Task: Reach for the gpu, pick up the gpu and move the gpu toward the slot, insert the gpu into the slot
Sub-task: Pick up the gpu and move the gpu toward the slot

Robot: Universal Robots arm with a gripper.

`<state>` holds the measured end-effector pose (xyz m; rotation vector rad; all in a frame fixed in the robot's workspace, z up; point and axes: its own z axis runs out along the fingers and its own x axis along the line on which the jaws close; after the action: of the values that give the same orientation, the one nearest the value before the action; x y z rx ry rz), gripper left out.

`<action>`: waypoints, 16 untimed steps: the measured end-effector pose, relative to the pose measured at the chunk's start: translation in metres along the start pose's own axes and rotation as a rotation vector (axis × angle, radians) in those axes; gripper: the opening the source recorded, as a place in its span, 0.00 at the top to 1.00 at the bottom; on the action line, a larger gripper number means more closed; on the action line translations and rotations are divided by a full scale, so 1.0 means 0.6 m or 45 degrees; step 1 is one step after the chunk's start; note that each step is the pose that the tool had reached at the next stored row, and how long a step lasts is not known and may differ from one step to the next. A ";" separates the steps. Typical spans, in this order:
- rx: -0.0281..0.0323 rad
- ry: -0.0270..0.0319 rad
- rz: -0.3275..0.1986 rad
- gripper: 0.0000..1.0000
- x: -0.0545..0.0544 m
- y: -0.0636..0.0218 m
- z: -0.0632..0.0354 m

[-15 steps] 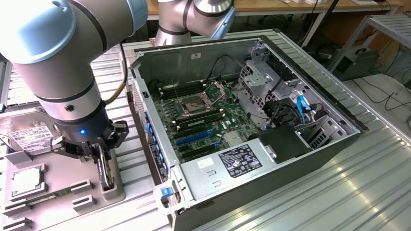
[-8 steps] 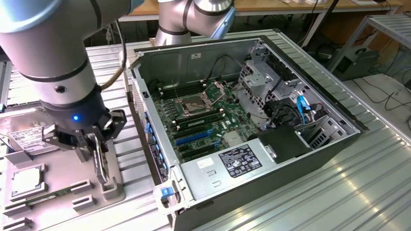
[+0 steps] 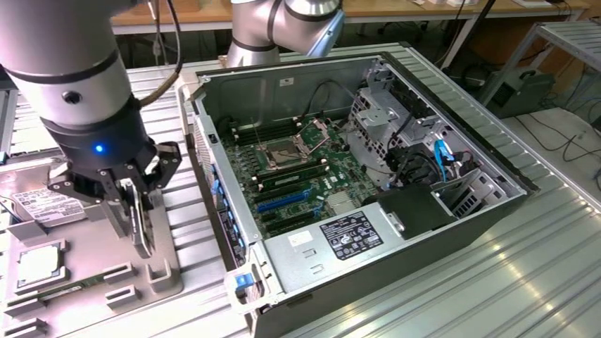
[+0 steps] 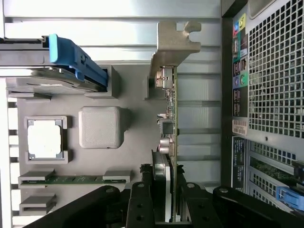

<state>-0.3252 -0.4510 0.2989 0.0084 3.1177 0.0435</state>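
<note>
I see the gripper (image 3: 131, 211) (image 4: 165, 199) clenched on the gpu (image 3: 143, 236) (image 4: 172, 118), one finger against each flat side; the card stands on edge, its metal bracket end farthest from the fingers; it is low over the gray tray (image 3: 160, 274) (image 4: 137, 142), and I cannot tell whether it touches it; the blue slot (image 3: 284, 201) lies well apart, inside the open computer case (image 3: 272, 91) at the exterior view's right.
</note>
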 end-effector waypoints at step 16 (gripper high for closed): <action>0.0000 0.0000 0.000 0.72 -0.003 0.003 -0.114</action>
<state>-0.3252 -0.4510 0.3676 0.0083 3.1177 0.0436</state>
